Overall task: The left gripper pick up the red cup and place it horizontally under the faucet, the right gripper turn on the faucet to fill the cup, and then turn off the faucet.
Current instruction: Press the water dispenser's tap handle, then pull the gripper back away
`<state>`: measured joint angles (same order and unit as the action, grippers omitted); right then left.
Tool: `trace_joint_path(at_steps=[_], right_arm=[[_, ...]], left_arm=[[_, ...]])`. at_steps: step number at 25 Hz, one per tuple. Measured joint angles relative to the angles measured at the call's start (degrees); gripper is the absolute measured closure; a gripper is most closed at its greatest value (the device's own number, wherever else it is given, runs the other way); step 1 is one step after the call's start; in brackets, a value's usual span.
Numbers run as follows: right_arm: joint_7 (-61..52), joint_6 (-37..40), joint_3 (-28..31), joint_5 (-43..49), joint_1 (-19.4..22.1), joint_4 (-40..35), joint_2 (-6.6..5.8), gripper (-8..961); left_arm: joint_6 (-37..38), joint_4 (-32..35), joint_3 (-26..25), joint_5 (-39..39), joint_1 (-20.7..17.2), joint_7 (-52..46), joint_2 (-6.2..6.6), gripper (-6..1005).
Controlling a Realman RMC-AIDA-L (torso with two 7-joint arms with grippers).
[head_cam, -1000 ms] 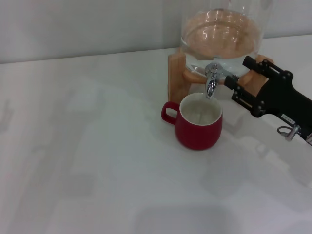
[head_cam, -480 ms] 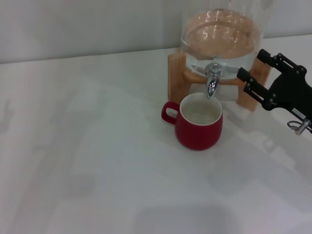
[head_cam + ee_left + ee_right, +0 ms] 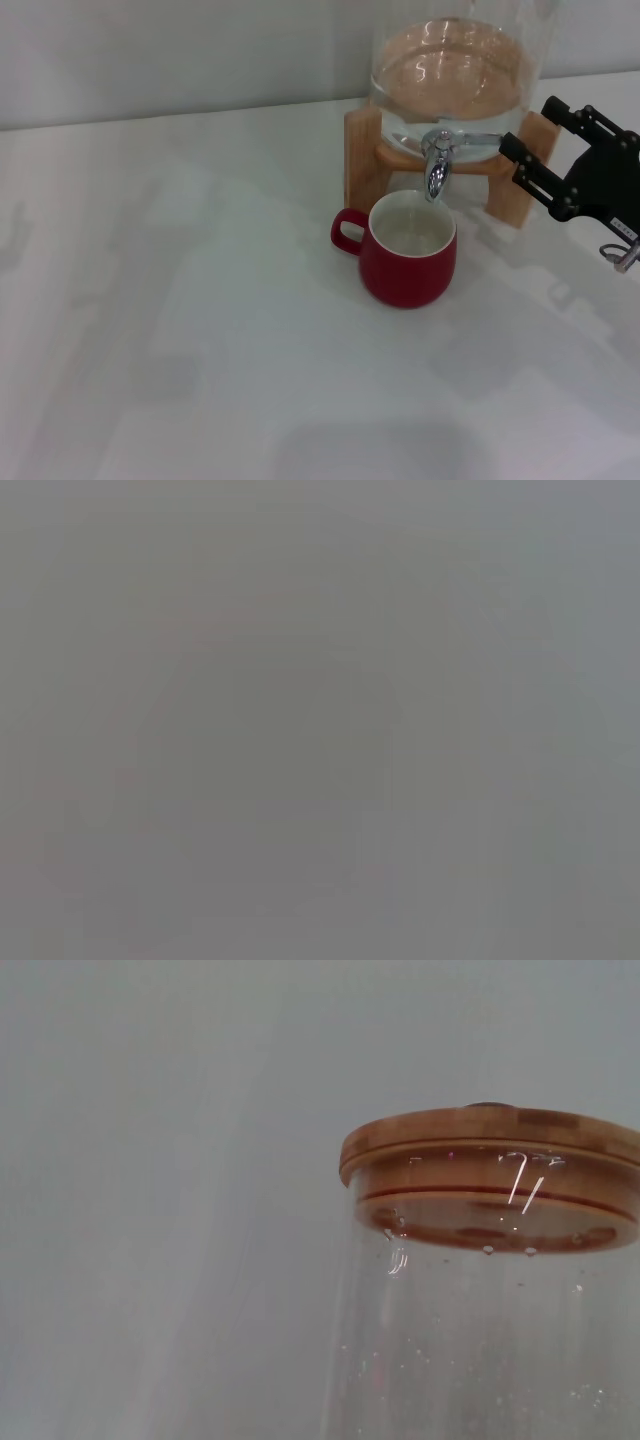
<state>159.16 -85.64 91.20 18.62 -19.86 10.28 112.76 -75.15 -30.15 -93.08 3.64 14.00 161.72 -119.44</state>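
The red cup [image 3: 408, 252] stands upright on the white table, its handle pointing left, with its mouth directly below the faucet [image 3: 436, 163]. The chrome faucet sticks out from the glass dispenser [image 3: 455, 65] on its wooden stand [image 3: 361, 152]. No stream of water shows from the spout. My right gripper [image 3: 527, 124] hovers to the right of the faucet, in front of the stand's right leg, open and holding nothing, its near finger at the lever's end. The left gripper is out of view, and the left wrist view is a blank grey.
The right wrist view shows the dispenser's glass wall [image 3: 480, 1350] and its wooden lid [image 3: 490, 1145] against a grey wall. The white table [image 3: 200, 330] stretches wide to the left and front of the cup.
My right gripper has drawn back to the right and away from the faucet. The cup and the faucet have not moved.
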Motion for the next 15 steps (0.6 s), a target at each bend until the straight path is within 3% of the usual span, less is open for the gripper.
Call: trace_joint_path(at_steps=[15], right_arm=[[0.14,0.01,0.73,-1.09,0.48,0.09,0.37,336]], left_arm=[[0.09,-0.09,-0.09,-0.04,0.25,0.00,0.00,246]])
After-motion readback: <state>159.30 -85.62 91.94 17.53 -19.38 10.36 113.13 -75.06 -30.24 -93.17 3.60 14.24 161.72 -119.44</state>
